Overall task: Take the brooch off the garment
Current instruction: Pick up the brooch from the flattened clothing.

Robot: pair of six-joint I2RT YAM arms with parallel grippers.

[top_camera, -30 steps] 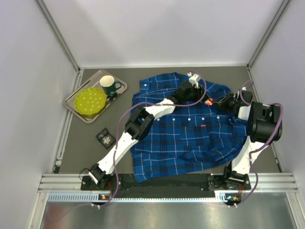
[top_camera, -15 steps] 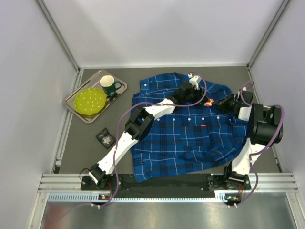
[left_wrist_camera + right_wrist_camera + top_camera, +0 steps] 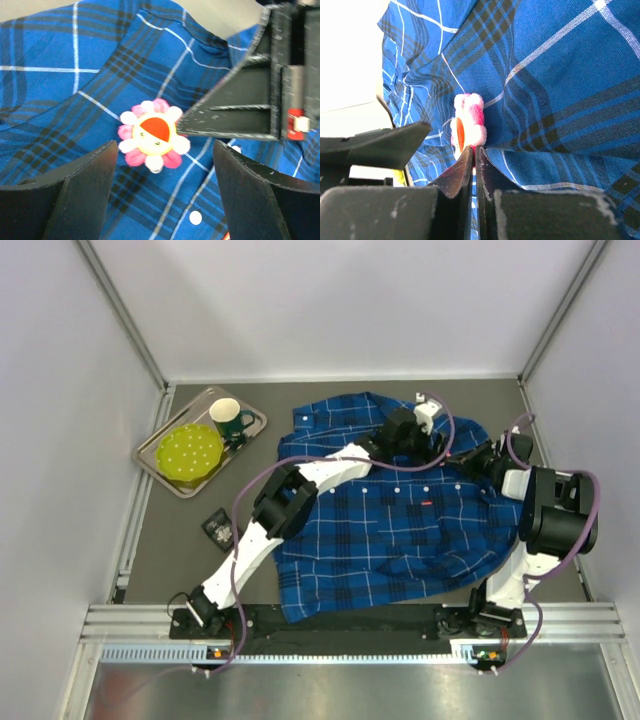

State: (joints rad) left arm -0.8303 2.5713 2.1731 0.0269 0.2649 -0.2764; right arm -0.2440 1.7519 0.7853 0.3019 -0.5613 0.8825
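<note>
You're at the grasp: the pink-petalled, yellow-faced flower brooch (image 3: 154,134) sits pinned high on the blue plaid shirt (image 3: 400,530), your right tool (image 3: 472,150) pressed together with its tips at the petals, your left tool (image 3: 165,146) spread wide astride it. Next: hold the cloth down and pull gently. The steel tray (image 3: 192,412) lies well clear of the shirt.

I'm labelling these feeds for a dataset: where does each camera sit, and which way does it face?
Top external: above and behind the robot, looking down on the shirt; left arm and right arm show whole.
Left wrist: over the shirt, looking down between the fingers of the open left gripper at the flower brooch; the right gripper shows at right.
Right wrist: low over the cloth, looking past its own shut fingers at the brooch side-on.
Shared: both wrist views show the brooch.
</note>
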